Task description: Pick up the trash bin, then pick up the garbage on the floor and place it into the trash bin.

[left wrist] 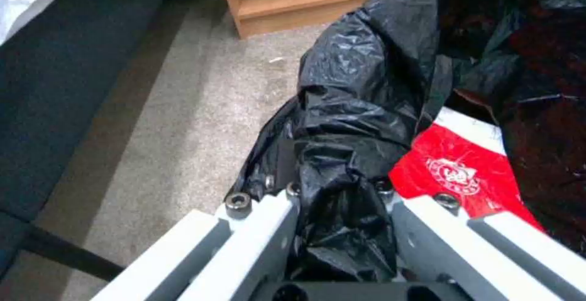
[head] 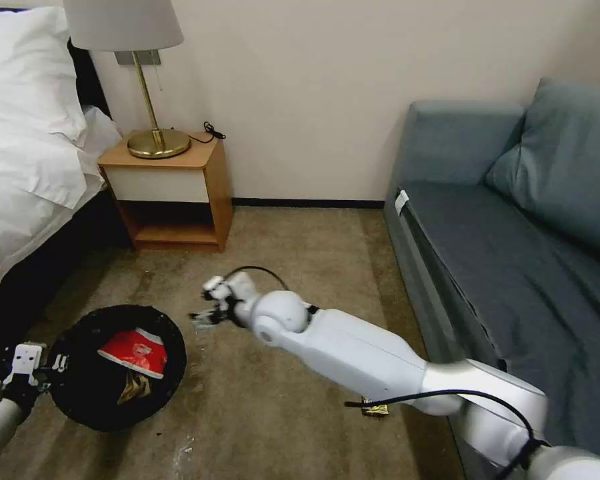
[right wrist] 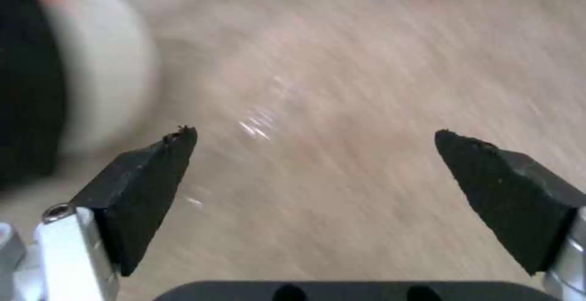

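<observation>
Down low, the left hand (left wrist: 342,227) pinches the black bag (left wrist: 360,108) that is folded over the rim of the trash bin (head: 117,367). Its two fingers (left wrist: 256,237) are closed on the crinkly plastic, one on each side of the fold. In the head view this hand (head: 37,373) sits at the side of the bin that is nearest the bed (head: 27,153).

Inside the bin lies a red paper container (head: 135,350) with a white edge. A gold-brown wrapper (head: 133,388) lies just beside it, on the side closer to the robot. The left wrist view shows the red container (left wrist: 458,172) right behind the bag fold.

The right hand (head: 203,317) is out over the carpet (head: 300,253), just beside the bin on the side toward the sofa (head: 513,227). Its two black fingertips (right wrist: 153,172) are spread wide apart and hold nothing. In the right wrist view the white wall of the bin (right wrist: 100,76) is close to one fingertip, but that view is too smeared to tell more.

Another small gold wrapper (head: 375,409) lies on the carpet, well apart from the bin, peeking out from under the right arm (head: 360,360) close to the sofa.

A wooden nightstand (head: 170,193) with a brass lamp (head: 150,127) stands by the wall beyond the bin, beside the bed.
</observation>
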`<state>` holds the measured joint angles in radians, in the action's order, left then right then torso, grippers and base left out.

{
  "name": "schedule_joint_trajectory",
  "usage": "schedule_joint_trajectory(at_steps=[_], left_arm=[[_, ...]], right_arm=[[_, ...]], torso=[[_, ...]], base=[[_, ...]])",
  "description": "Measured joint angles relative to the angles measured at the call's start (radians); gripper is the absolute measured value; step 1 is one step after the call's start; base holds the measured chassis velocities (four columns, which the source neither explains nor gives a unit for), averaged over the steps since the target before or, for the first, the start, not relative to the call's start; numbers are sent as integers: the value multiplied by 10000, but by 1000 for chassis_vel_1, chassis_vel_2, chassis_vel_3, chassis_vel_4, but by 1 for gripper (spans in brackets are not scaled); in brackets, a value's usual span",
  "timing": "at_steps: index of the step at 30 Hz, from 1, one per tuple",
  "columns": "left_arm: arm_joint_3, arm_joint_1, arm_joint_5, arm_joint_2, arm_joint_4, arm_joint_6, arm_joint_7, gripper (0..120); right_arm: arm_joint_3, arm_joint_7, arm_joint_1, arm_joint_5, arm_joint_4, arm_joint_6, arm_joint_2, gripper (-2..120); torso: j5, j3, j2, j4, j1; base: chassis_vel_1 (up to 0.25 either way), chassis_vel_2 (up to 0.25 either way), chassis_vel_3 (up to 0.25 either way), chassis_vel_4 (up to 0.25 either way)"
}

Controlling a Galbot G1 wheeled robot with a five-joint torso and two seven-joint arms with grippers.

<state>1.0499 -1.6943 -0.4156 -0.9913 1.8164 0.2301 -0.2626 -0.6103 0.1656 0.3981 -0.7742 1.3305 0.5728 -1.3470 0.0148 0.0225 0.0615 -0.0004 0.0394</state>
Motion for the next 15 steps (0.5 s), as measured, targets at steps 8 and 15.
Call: schedule_joint_trajectory(at_steps=[8,15], left_arm=[[-123,103,28,46,17,-11,-55,1],[-30,36,-70,278,128,18,-47,1]], right_arm=[[1211,-163,1002,835,-1198,238,527,100],[1915,-209,1533,1322,-1588,486,1036,100]], torso=[[3,0,0,-1,0],[1,0,0,0,0]], base=[[0,0,0,0],[0,0,0,0]])
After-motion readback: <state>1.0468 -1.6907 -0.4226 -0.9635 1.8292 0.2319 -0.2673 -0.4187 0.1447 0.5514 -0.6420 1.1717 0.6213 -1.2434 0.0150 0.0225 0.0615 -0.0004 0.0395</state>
